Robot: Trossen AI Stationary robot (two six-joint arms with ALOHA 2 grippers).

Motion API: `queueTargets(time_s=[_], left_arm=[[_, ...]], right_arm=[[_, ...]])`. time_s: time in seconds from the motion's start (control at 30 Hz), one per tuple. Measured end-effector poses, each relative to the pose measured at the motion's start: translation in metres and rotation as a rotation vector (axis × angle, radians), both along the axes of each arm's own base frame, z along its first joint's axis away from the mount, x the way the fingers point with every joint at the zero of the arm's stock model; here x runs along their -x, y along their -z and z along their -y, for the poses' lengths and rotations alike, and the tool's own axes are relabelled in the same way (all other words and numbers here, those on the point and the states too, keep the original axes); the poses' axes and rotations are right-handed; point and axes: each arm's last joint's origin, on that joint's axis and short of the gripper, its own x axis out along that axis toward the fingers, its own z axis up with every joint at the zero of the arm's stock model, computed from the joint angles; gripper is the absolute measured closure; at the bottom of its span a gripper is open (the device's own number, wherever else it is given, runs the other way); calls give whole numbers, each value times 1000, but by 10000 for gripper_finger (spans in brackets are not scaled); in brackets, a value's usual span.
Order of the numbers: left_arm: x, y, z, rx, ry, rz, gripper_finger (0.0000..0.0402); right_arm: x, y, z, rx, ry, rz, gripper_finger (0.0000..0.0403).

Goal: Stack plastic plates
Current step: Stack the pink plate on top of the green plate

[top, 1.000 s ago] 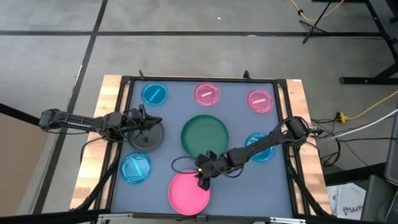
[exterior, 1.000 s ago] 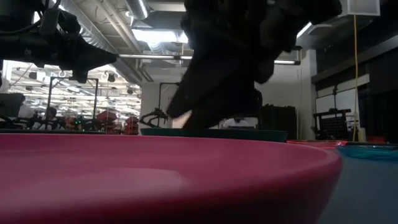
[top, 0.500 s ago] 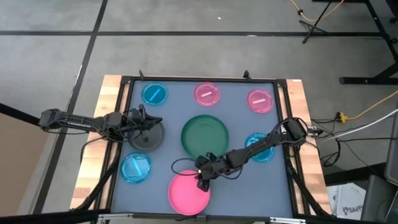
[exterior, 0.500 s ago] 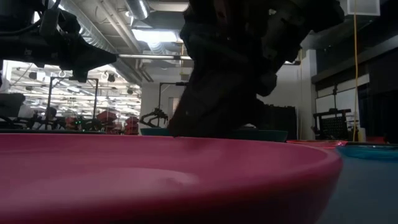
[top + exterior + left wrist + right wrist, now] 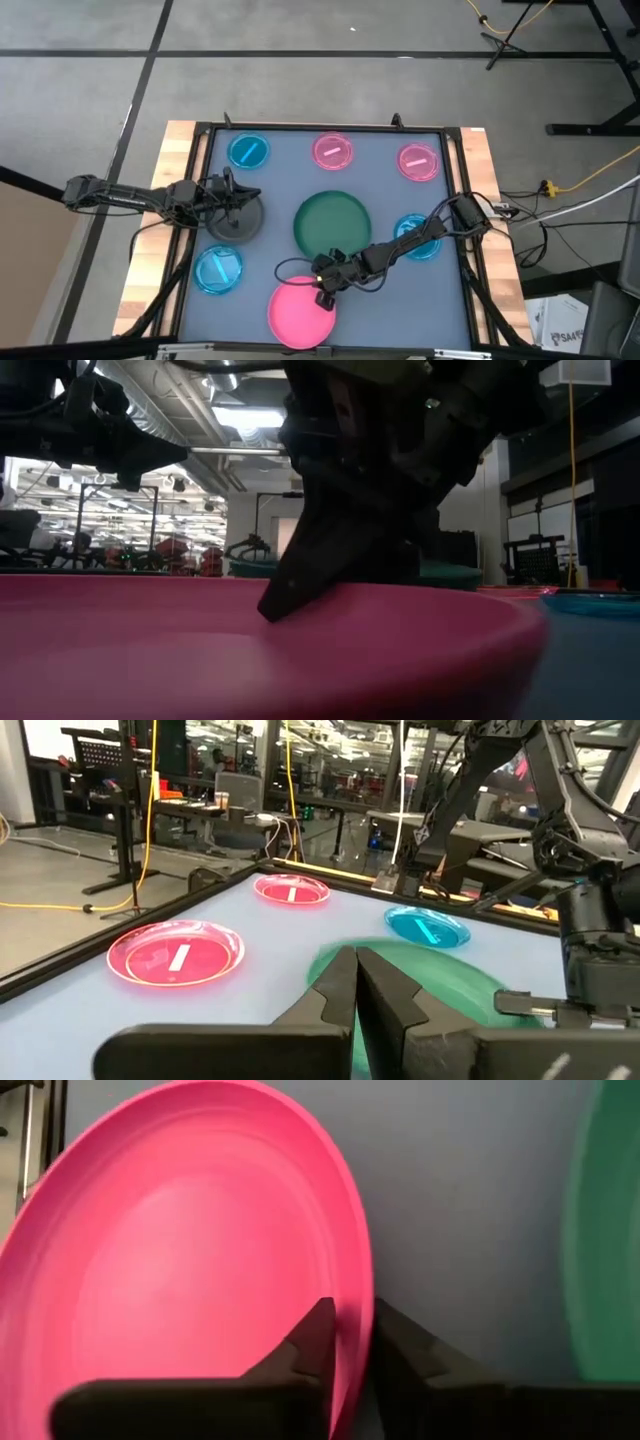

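The hot pink plate lies near the table's near edge, and my right gripper is shut on its far rim. The large dark green plate lies flat on the mat just beyond it. Small blue plates and small pink plates lie around them. My left gripper is shut on nothing and hovers at the left, over a dark round disc. My right gripper pinches the pink plate's far rim between its two fingers, one finger inside the dish and one outside. The fingers slant down from the far right. Whether the plate is clear of the table, I cannot tell.
A black frame borders the grey mat, with wooden table edges outside it. The right arm reaches over the blue plate at the right. Cables run along the right side.
My right gripper has come down on the pink plate's far rim and shut on it. The pink plate has shifted slightly toward the table's left near corner.
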Motion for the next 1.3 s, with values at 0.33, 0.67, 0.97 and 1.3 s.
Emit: queueTargets(time_s=[0.33, 0.67, 0.97, 1.3], left_arm=[[0, 0, 0, 0, 1, 0, 397], [0, 0, 0, 0, 3, 1, 397], [0, 0, 0, 0, 15, 1, 397], [0, 0, 0, 0, 13, 0, 397]], right_arm=[[-1, 0, 1, 9, 2, 9, 396], [-9, -13, 1, 33, -49, 31, 400], [-10, -54, 12, 89, -85, 85, 402], [3, -99, 45, 182, -18, 88, 403]])
